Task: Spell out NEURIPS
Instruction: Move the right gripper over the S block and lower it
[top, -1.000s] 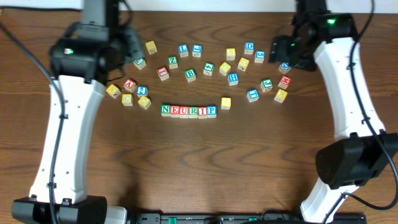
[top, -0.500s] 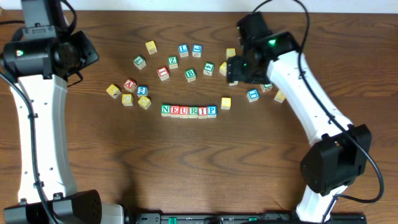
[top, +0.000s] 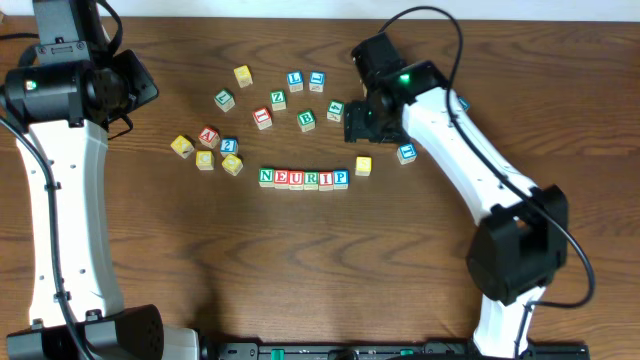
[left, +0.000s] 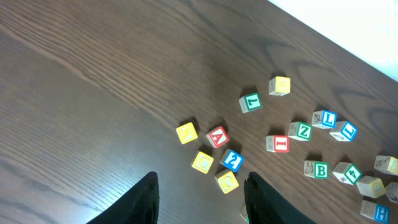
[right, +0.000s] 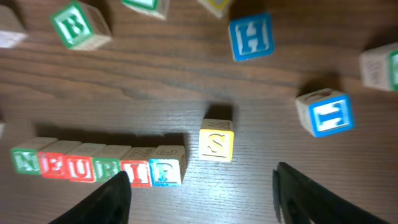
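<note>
Overhead, the NEURIP row (top: 303, 178) lies about midway across the table (top: 300, 270). Its six cubes touch side by side, and its long axis runs parallel to the table's near edge. The letters read upright from that edge, with N at the left end and P at the right. The yellow S cube (top: 363, 165) sits just beside the P, apart by a narrow gap and set slightly toward the far edge. The right gripper (right: 200, 177) hovers over that cube, fingers spread wide with nothing between them. The left gripper (left: 202, 180) hangs toward the far left corner, fingers parted and empty.
</note>
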